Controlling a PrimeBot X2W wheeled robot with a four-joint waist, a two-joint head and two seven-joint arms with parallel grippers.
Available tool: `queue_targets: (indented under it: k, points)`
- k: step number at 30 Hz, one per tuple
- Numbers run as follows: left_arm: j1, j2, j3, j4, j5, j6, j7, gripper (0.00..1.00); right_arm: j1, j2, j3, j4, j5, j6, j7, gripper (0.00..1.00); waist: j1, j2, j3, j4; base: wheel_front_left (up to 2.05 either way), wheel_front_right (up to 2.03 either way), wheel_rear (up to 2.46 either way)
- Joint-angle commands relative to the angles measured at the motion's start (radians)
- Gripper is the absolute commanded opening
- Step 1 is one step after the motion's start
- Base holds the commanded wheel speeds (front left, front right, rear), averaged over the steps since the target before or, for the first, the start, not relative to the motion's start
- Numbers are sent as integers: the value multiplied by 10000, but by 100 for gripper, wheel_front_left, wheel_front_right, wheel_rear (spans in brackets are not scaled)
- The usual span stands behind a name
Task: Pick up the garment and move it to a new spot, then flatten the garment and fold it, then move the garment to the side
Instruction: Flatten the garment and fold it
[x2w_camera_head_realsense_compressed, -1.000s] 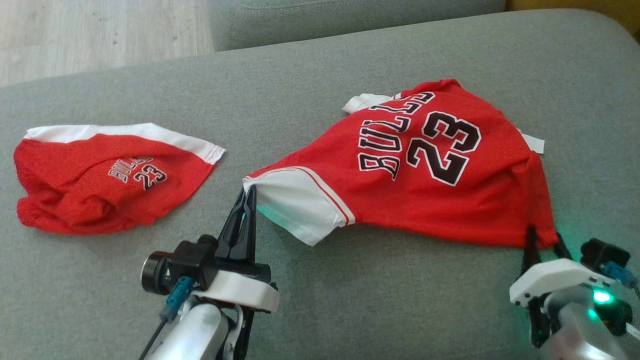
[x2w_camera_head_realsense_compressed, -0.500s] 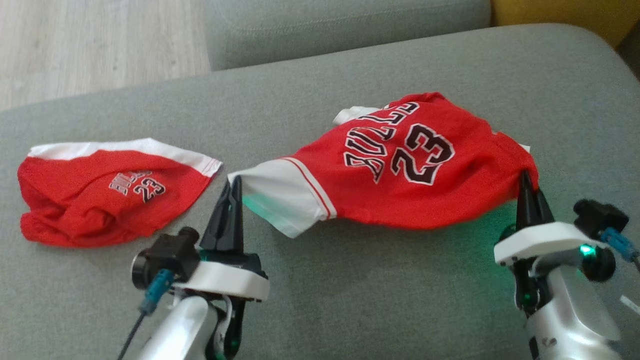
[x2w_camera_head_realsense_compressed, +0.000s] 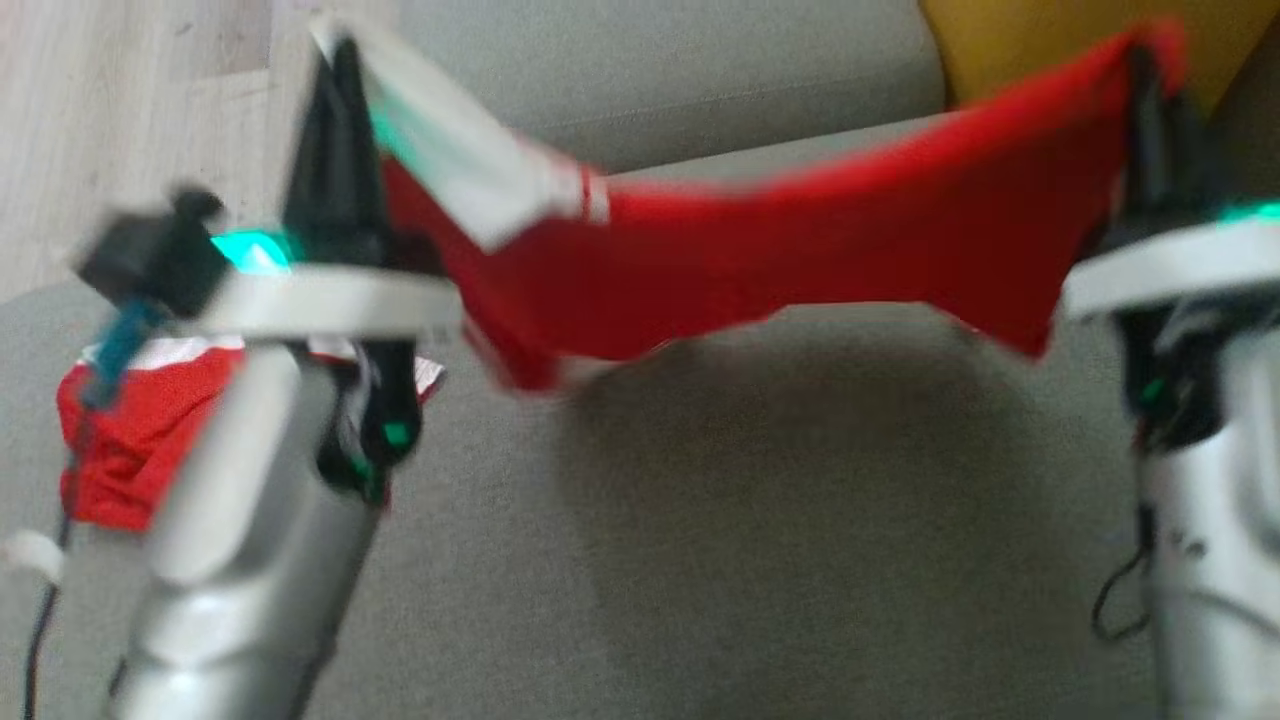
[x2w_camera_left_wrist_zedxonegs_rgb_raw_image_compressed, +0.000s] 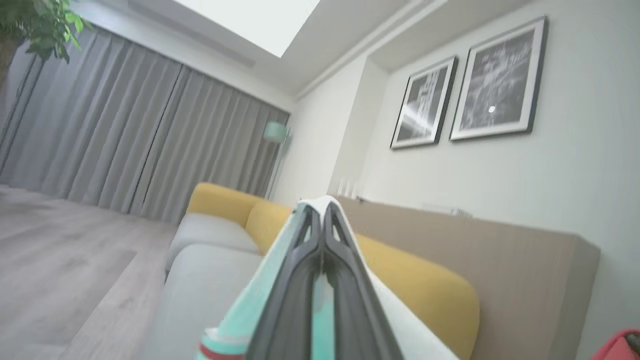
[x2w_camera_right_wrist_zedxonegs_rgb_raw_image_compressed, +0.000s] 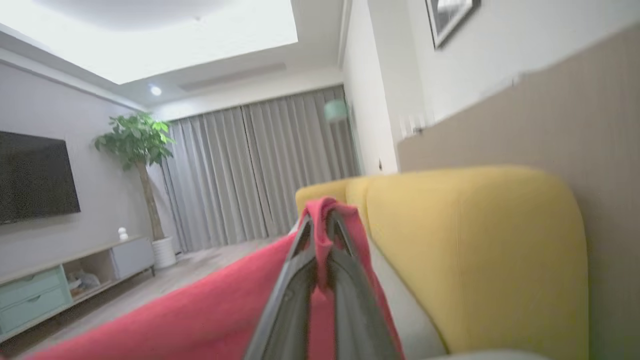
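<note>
Both jaws pinched on garment (x2w_camera_head_realsense_compressed: 800, 250), strung betw. them above sofa (x2w_camera_head_realsense_compressed: 750, 560).

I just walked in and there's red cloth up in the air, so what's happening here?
The robot holds a red jersey stretched between its two grippers, hanging clear above the grey sofa seat. The left gripper is shut on the white-trimmed end, the right gripper on a red edge. A second red garment lies on the seat at the robot's left. The jersey is not yet laid flat or folded.
</note>
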Motion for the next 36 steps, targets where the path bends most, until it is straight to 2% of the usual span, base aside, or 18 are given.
queue_targets:
  k: [1,5,9,17,22,26,28,32,34,36]
  points:
    - [-789,171,530,-444,-37,-18,-49,0,-628,-97,192,-548,-85,-7,81,0,0,0,-92,-20,0,0,0]
    - [-1379,33,1002,-970,-278,118,-213,0,-1048,-314,131,-1312,-371,-7,395,0,0,0,-282,-37,0,0,0]
    - [-1115,70,1190,-1882,-351,363,-197,0,-801,-365,-188,-2170,-581,-7,807,0,0,0,-388,6,0,0,0]
    - [396,593,968,-3999,-204,1068,746,0,692,-156,-722,-4082,-857,-7,1868,0,0,0,-214,73,0,0,0]
    - [480,953,898,-4211,-124,1210,1307,0,1134,-126,-704,-4405,-957,-7,2272,0,0,0,58,86,0,0,0]
    - [-279,1234,741,-3180,-310,969,2111,0,649,-265,-651,-3754,-960,-7,2464,0,0,0,653,53,0,0,0]
    - [-1130,1397,581,-2356,-174,669,2365,0,-65,-438,-518,-3123,-962,-7,2412,0,0,0,1216,35,0,0,0]
    - [-3352,1375,317,-89,-88,-9,2796,0,-2315,-543,-498,-1062,-724,-7,2238,0,0,0,2392,-9,0,0,0]
    - [-4688,1427,199,1129,249,-355,2697,0,-3623,-666,-324,120,-691,-7,1917,0,0,0,2881,6,0,0,0]
    - [-5994,1303,263,2319,431,-513,2423,0,-4902,-978,30,1205,-871,-7,1366,0,0,0,3254,72,0,0,0]
